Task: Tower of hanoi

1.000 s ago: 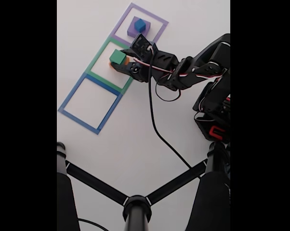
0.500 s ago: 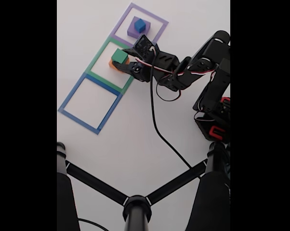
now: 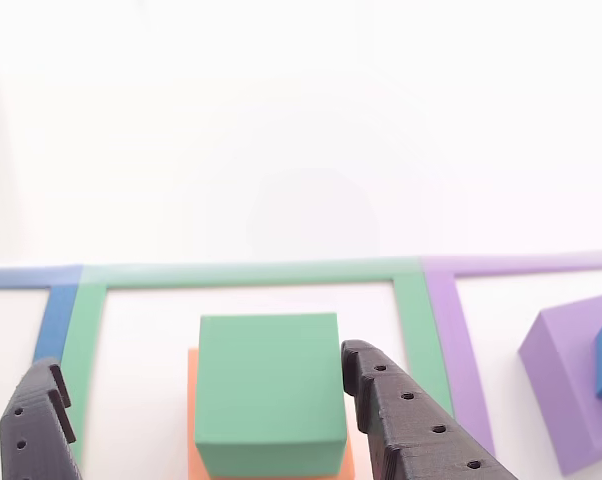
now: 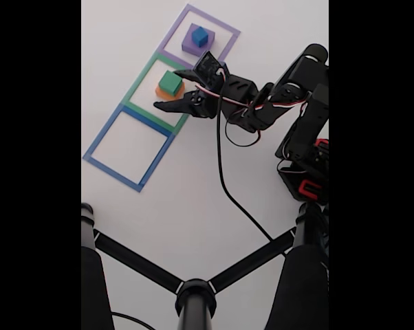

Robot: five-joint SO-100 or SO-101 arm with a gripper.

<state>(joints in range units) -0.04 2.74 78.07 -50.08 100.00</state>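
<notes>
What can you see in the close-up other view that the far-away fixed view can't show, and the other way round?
The other view alone shows small holes along the fingers. The fixed view alone shows the blue tape square, the arm and a black tripod. Both show the green block on the orange block, with open jaws either side, and the purple block with the blue cube.

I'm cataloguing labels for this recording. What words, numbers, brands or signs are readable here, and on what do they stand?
None are readable. The green block, orange block, blue cube, purple block and gripper bear no print, and the red patch on the arm's base is too small to tell.
</notes>
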